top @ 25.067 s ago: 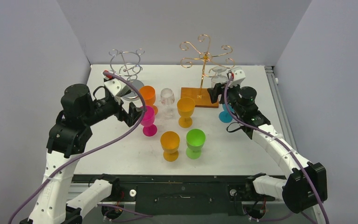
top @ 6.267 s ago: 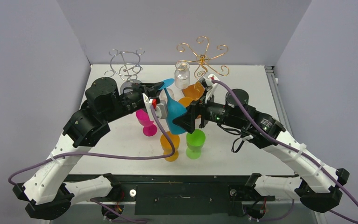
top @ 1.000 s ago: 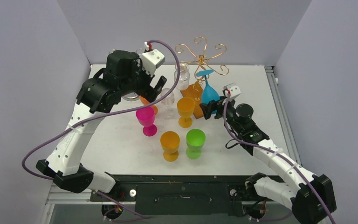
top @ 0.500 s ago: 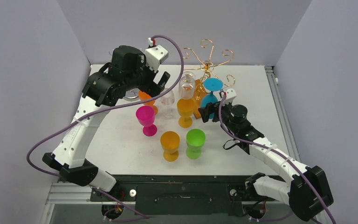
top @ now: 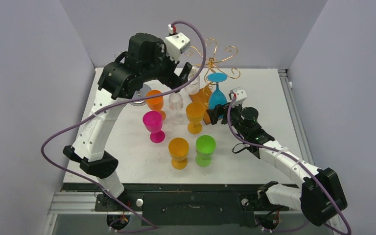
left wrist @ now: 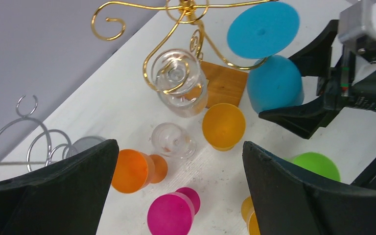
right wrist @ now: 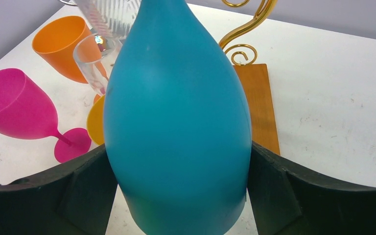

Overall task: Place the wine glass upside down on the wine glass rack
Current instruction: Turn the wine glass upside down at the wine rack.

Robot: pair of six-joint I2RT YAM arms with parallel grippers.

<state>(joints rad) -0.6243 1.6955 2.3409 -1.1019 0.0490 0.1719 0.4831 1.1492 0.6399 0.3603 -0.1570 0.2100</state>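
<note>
A blue wine glass (top: 218, 99) hangs upside down on the gold wine glass rack (top: 214, 56), its round foot on top of a wire arm. My right gripper (top: 215, 113) is open, and its two black fingers (right wrist: 78, 191) stand close on either side of the blue bowl (right wrist: 176, 122). A clear glass (left wrist: 178, 81) hangs upside down on another arm of the rack. My left gripper (top: 183, 76) is open and empty, raised high beside the rack and looking down on it (left wrist: 180, 147).
Several upright glasses stand in front of the rack: orange (top: 154, 100), clear (top: 176, 105), amber (top: 195, 115), pink (top: 152, 123), another orange (top: 178, 149), green (top: 205, 148). A silver wire rack (left wrist: 29, 142) stands at the back left. The gold rack's wooden base (left wrist: 225, 83) lies under it.
The gold rack leaned forward with the blue glass, then swung back upright. My left arm rose and moved right towards the rack. The right gripper stayed at the blue bowl.
</note>
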